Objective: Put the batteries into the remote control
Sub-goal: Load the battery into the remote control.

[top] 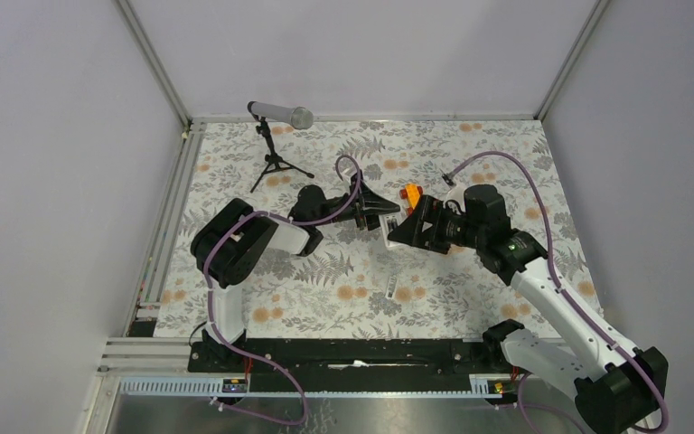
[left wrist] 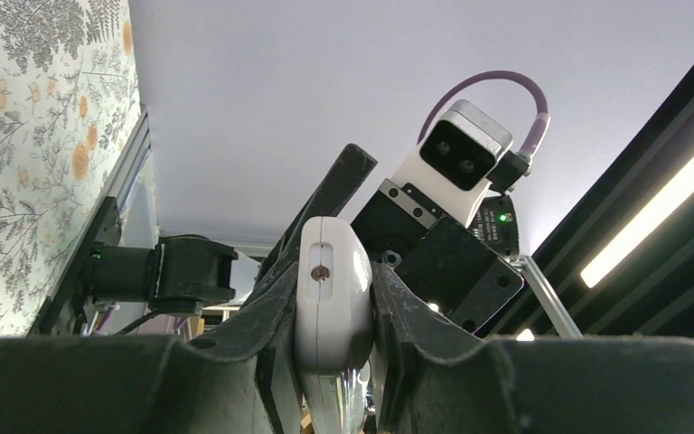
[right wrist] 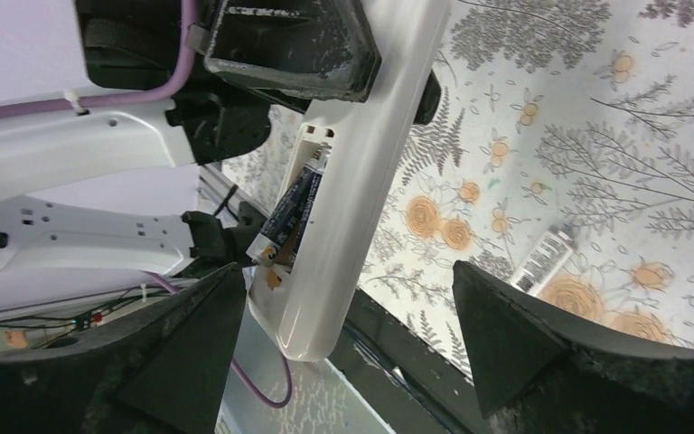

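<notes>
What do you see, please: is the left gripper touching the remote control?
Touching: the left wrist view shows the left gripper clamped on the remote control.

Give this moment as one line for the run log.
left gripper: shut on remote control | right gripper: open | battery: in remote control's open compartment

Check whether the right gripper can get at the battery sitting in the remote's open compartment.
Probably yes. The left gripper holds the remote control aloft, clamped clear of the battery. The compartment is uncovered and faces the right gripper, whose jaws stand open with nothing in between.
</notes>
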Robot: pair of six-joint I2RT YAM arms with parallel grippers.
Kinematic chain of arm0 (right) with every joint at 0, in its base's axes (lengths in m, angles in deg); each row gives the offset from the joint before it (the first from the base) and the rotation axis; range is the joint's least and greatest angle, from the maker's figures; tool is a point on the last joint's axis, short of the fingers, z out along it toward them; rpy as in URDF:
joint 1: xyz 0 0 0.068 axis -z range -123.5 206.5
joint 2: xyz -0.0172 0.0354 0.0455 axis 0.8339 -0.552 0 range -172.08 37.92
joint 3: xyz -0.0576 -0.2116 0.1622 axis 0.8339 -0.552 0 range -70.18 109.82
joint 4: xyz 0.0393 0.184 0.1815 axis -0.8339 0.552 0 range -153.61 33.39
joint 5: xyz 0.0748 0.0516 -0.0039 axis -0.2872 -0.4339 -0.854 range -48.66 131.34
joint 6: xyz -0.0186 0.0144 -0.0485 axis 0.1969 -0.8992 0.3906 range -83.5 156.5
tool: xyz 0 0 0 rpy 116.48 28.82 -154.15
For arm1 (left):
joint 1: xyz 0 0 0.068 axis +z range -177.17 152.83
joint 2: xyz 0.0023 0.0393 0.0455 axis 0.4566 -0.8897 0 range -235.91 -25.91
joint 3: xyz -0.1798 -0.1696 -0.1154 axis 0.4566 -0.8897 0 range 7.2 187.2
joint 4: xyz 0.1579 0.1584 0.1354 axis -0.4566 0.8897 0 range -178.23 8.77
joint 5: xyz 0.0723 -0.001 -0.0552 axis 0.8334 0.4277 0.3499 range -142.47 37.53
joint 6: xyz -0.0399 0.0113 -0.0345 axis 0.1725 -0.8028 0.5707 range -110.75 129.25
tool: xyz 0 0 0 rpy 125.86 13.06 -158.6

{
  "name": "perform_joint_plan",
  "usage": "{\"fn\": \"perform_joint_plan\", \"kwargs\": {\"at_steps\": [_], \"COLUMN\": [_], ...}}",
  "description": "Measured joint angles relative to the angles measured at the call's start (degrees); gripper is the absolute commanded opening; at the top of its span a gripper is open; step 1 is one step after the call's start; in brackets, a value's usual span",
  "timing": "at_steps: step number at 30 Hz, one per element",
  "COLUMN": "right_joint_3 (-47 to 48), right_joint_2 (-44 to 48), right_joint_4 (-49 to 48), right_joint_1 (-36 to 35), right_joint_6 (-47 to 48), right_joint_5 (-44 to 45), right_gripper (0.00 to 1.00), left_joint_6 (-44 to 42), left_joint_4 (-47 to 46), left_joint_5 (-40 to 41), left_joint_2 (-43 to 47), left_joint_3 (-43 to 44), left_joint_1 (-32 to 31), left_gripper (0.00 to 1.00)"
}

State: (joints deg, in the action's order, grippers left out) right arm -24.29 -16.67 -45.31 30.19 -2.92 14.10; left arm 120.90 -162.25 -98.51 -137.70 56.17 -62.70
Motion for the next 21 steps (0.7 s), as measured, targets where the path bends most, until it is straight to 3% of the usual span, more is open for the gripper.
{"fn": "perform_joint_plan", "kwargs": {"at_steps": [21], "right_joint_3": [-10.86], "right_joint_2": [5.16], "right_joint_4": [-18.32], "right_joint_1": [0.00], "right_joint_6": [-13.90], "right_joint_5": [-2.25], "right_gripper": [0.91], "left_joint_6": [2.38], "left_joint_4": [-2.01], "left_joint_5": [1.33], "left_joint_2": [0.04], "left_joint_3": [-1.46], "left_joint_1": [-0.07], "left_gripper": [0.00]}}
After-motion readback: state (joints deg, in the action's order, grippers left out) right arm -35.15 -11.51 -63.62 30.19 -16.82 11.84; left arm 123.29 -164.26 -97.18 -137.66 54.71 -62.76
